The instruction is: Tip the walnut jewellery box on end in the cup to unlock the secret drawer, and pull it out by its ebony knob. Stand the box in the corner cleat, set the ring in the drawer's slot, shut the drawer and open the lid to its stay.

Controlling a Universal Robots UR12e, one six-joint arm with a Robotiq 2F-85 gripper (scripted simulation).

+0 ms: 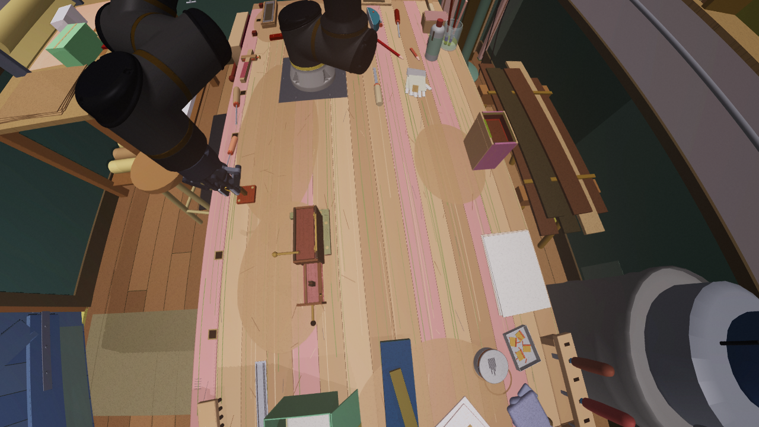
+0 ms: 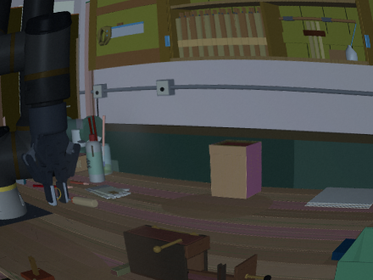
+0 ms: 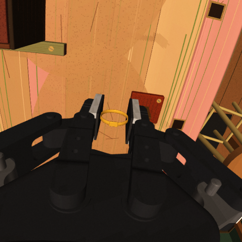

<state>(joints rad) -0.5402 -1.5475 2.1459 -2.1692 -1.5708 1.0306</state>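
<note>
On the bench's middle the walnut jewellery box (image 1: pixel 309 235) stands against the green corner cleat (image 1: pixel 325 231). Its secret drawer (image 1: pixel 312 285) is pulled out toward the near end, ebony knob (image 1: pixel 313 323) at its tip. A brass stay (image 1: pixel 284 254) sticks out from the box's left side. In my gripper (image 3: pixel 114 117) I hold the gold ring (image 3: pixel 113 118), above the bench's left side. I am close over a small red plate with a peg (image 1: pixel 246 194). The gripper (image 1: pixel 232 184) is left of and beyond the box. The tall open cup (image 1: pixel 491 139) stands at the right.
The bench's left edge and a round stool (image 1: pixel 154 174) lie just under my arm. Chisels (image 1: pixel 232 144) lie along that edge. A white sheet (image 1: pixel 515 272), a blue board (image 1: pixel 398 379) and a green box (image 1: pixel 313 411) sit toward the near end.
</note>
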